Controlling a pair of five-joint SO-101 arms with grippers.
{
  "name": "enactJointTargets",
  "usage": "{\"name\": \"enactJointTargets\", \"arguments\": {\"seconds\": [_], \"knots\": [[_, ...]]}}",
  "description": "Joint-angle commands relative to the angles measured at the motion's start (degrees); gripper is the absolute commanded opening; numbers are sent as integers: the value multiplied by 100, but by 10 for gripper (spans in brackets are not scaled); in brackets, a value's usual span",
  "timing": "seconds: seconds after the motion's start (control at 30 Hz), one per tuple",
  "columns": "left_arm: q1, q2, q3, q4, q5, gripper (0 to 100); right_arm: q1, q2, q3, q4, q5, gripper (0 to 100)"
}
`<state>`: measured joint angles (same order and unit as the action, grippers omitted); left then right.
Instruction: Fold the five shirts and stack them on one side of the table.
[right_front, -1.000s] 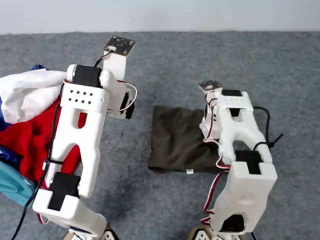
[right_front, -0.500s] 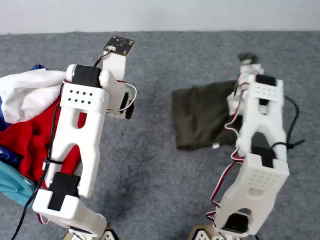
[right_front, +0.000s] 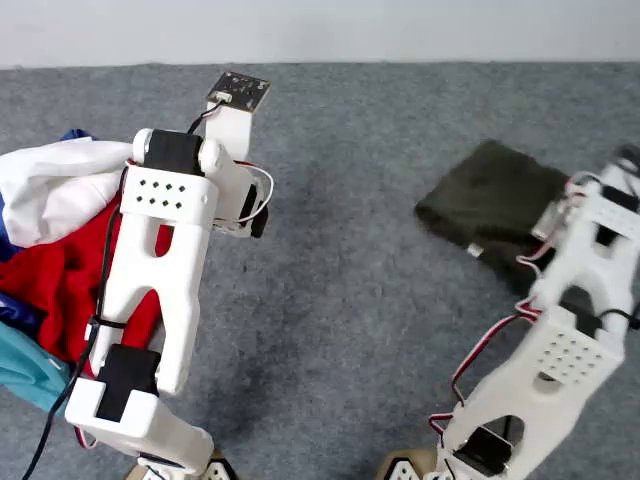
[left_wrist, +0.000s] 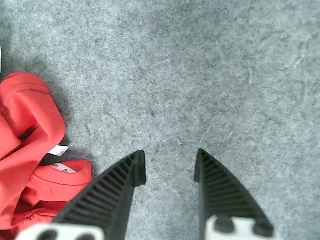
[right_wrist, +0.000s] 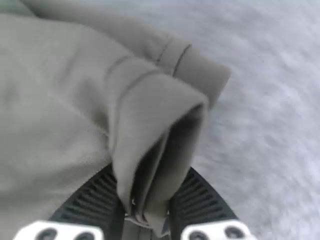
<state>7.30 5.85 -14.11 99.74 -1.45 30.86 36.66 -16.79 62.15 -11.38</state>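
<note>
Nearest, right gripper (right_wrist: 145, 202) clamped shut on a doubled edge of the folded dark olive fabric shirt (right_wrist: 65, 110), its thick seamed folds bulging out past the black ribbed fingers (right_wrist: 202, 197). From above, a compact dark rectangle with a small white tag (right_front: 474, 250), on the right part of the grey felt-covered desk (right_front: 340, 330), just ahead of the right arm (right_front: 560, 350). On the left, left gripper (left_wrist: 170, 167) open over bare desk, a crumpled red shirt (left_wrist: 25, 165) just beside one finger but apart from it, and farther along the left edge a loose heap of white, red, teal and blue shirts (right_front: 50, 230).
</note>
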Motion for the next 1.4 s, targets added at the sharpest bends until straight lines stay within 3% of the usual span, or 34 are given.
{"name": "enactJointTargets", "arguments": {"seconds": [0.0,0.77,1.0,1.37], "knots": [[-35,-255,-13,70,9,170,690,31,-237,198,-905,10],[-35,-264,-13,70,9,170,1473,84,-229,1604,-1284,16],[-26,-264,-13,70,9,170,1525,-22,-369,2985,554,140],[-26,-264,-13,70,9,170,1552,-286,-1758,4084,1688,154]]}}
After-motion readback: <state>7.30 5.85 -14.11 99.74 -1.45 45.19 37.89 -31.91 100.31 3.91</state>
